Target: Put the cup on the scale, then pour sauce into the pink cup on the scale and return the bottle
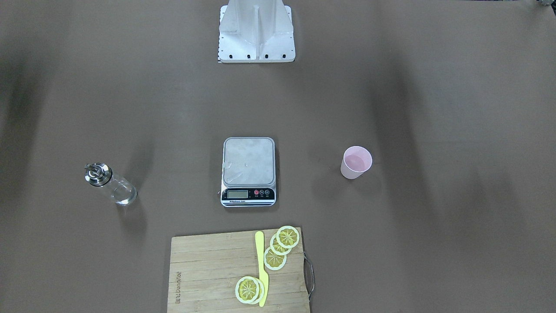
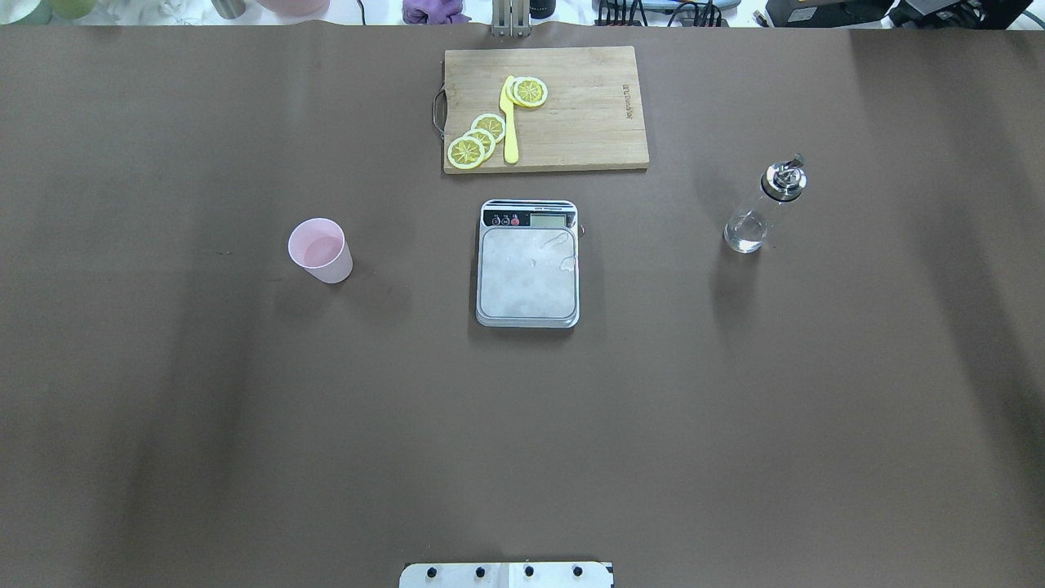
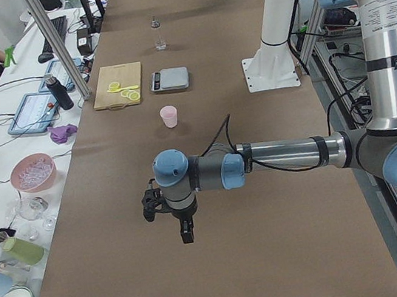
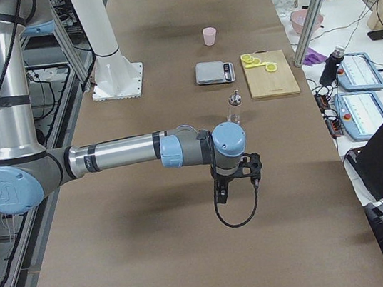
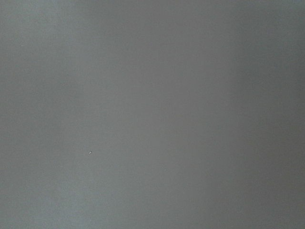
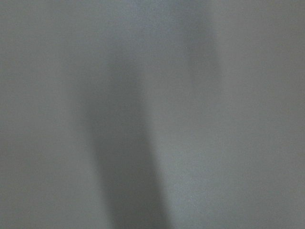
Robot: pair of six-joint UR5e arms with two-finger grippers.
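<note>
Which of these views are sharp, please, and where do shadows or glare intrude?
Both wrist-mounted views show only blurred, featureless grey, the right one crossed by a soft dark band. The overhead exterior and front-facing views are sharp, with broad soft shadows streaking the brown table; the flat steel-topped kitchen scale shows pale reflections overhead.

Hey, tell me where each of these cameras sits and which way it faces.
Front-facing: across the table, looking steeply down; robot base at top.
Overhead: behind the robot, looking down; base edge at bottom.
Exterior left: table's left end, looking along it; left arm near.
Exterior right: opposite end; right arm near.
Left wrist: plain blur, no body.
Right wrist: same.
Front-facing and overhead share cup, scale, bottle.
</note>
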